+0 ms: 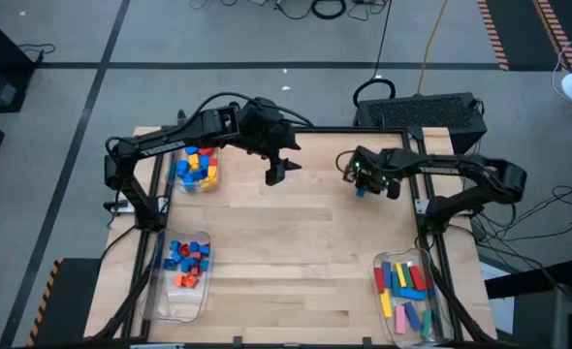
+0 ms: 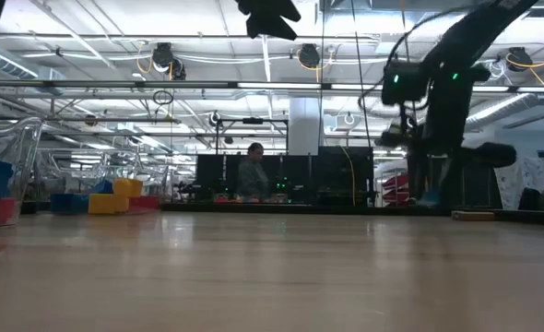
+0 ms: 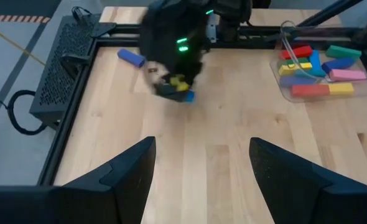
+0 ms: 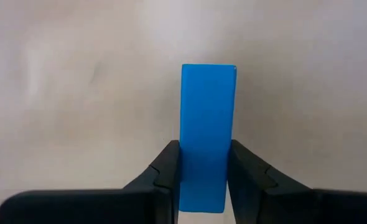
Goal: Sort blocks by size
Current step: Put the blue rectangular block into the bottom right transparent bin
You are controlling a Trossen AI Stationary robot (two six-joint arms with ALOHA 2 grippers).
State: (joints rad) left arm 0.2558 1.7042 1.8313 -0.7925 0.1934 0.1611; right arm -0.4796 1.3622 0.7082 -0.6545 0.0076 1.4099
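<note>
Blue bar pinched at the table's far edge

Blue bar point(image 4: 207, 134) sits clamped between the right gripper point(image 4: 202, 168) fingers, near the table point(image 1: 296, 252) back rail. Left gripper point(image 3: 199, 165) hangs spread, holding nothing. Only its wrist view shows another blue block point(image 3: 132, 58) lying loose beside the rail.

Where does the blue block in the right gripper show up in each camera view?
High view: blue block under the right gripper, back right.
Low view: at the table's far right edge, dim, at the arm's foot.
Left wrist: beneath the right gripper.
Right wrist: centre, between fingers.
Shared landmark: the right gripper.
</note>
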